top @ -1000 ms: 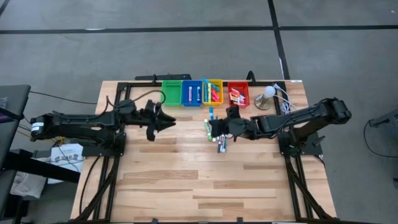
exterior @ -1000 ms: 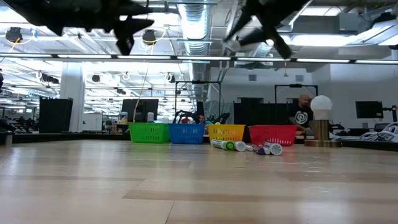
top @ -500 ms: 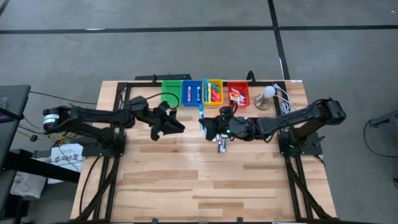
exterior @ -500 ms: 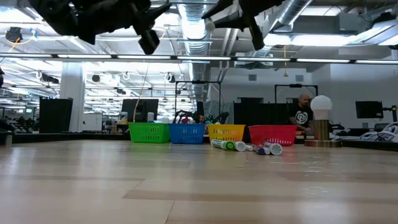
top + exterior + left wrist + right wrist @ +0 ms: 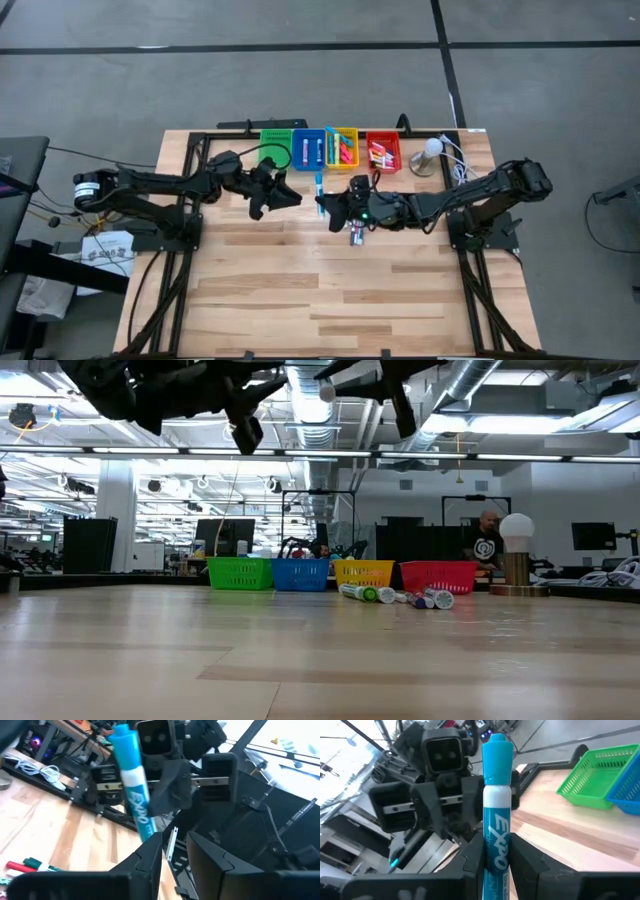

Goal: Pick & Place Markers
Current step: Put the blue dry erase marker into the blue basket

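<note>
Moved inward since a second ago: both arms now nearly meeting above the table's middle, in front of the bins. Right gripper [image 5: 322, 201] clenched on a cyan marker [image 5: 319, 188], held about level between its fingers [image 5: 470, 862] with the cap toward the bins, lifted clear of the wood. Left gripper [image 5: 297, 199] just beside that marker, pointing at it, fingers [image 5: 145, 862] parted by a narrow gap and grasping nothing; marker's end opposite the cap close to that gap in the left wrist view, touching or not cannot be told. Loose markers [image 5: 356, 230] lying in a small heap on the table [image 5: 300, 300] under the right arm, seen in the low view as a short row in front of the yellow and red bins. Farther back, side by side along the table's far edge: green bin [image 5: 275, 148], blue bin [image 5: 308, 149], yellow bin [image 5: 343, 148], red bin [image 5: 382, 151], the last three with markers inside. Beyond the red bin, a small lamp [image 5: 430, 153] with a round white head.
</note>
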Robot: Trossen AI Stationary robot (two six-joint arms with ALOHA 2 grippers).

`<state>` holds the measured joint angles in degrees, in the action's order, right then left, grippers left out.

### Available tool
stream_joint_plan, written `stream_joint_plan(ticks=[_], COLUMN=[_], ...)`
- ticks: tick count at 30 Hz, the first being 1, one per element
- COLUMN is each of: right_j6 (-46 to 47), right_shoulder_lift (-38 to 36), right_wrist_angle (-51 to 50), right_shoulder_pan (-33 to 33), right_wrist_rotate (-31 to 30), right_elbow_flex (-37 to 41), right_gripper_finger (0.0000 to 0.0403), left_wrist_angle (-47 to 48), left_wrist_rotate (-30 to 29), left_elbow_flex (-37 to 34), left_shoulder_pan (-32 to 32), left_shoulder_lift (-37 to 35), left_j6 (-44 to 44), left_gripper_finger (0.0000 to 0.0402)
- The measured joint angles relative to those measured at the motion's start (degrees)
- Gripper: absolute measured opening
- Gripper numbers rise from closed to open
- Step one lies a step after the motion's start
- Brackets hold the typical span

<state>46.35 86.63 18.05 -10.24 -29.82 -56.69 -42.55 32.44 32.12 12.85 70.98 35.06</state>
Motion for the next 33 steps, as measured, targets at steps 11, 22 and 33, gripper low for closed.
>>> stream_joint_plan(ticks=[11, 22, 33], right_j6=[-0.5, -1.9, -3.2], right_shoulder_lift=[0.0, 0.0, 0.0], right_wrist_angle=[1.6, 1.7, 1.7], right_shoulder_pan=[-0.2, 1.5, 1.5], right_wrist_rotate=[-0.1, 2.1, 3.0], right_elbow_flex=[0.0, 0.0, 0.0], right_gripper_finger=[0.0059, 0.0059, 0.0059], left_wrist_angle=[-0.4, -0.9, -0.8], left_wrist_rotate=[-5.4, -8.2, -8.0], left_elbow_flex=[0.0, 6.5, 11.3], left_shoulder_pan=[1.9, -1.7, -2.4], left_shoulder_lift=[0.7, 4.9, 11.0], left_j6=[3.0, -1.9, -1.7], left_gripper_finger=[0.0204, 0.0284, 0.0285])
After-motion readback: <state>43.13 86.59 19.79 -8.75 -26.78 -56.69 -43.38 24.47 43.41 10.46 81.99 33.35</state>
